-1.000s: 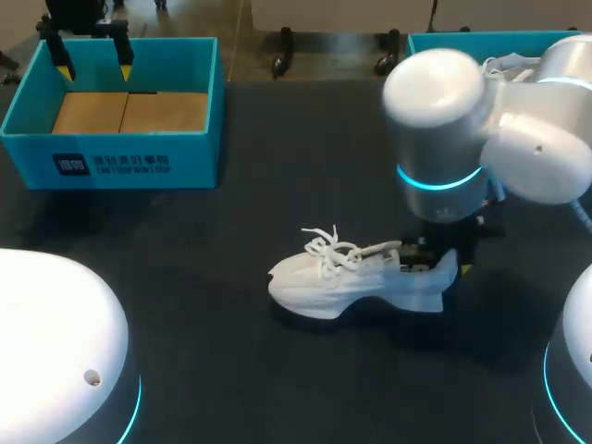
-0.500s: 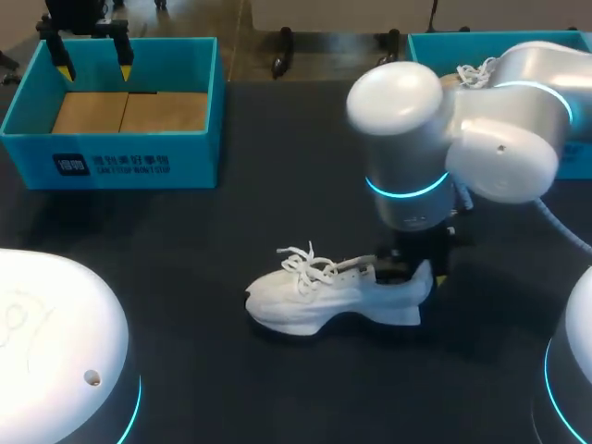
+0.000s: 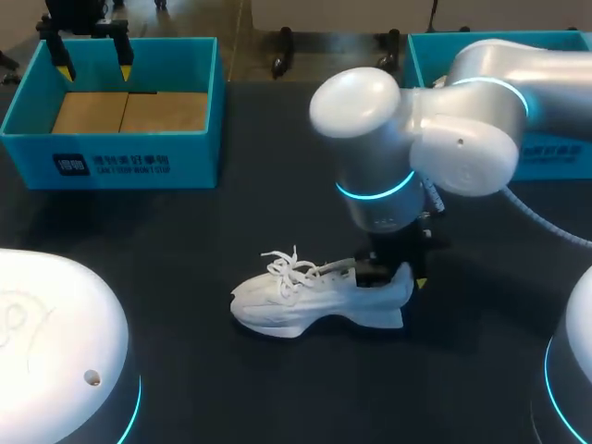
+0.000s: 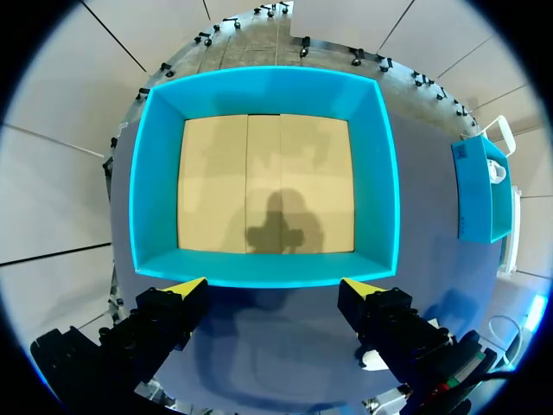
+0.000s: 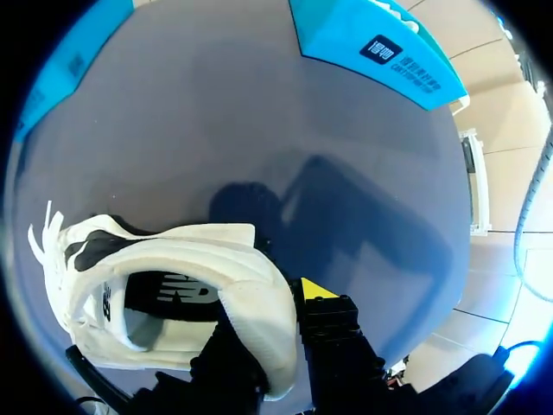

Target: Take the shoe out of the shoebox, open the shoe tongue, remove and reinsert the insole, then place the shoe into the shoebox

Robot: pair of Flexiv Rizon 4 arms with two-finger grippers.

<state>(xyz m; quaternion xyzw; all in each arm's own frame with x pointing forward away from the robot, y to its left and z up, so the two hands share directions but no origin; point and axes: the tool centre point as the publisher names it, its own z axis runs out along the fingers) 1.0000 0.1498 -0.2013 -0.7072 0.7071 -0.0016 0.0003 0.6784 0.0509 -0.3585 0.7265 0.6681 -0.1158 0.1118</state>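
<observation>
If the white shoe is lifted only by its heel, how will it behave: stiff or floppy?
The white shoe probably keeps its shape: its thick sole looks firm. The heel collar, pinched by the right end effector, may bend. The loose laces will likely dangle.

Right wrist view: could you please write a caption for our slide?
Right tool clamps the heel of the white shoe over the dark table.

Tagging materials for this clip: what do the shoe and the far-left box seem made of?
Shoe: white, matte textile-looking upper with soft laces, thick foam-like sole; exact fabric unclear. Box: probably cardboard, matte teal walls, bare tan floor with a flap seam.
</observation>
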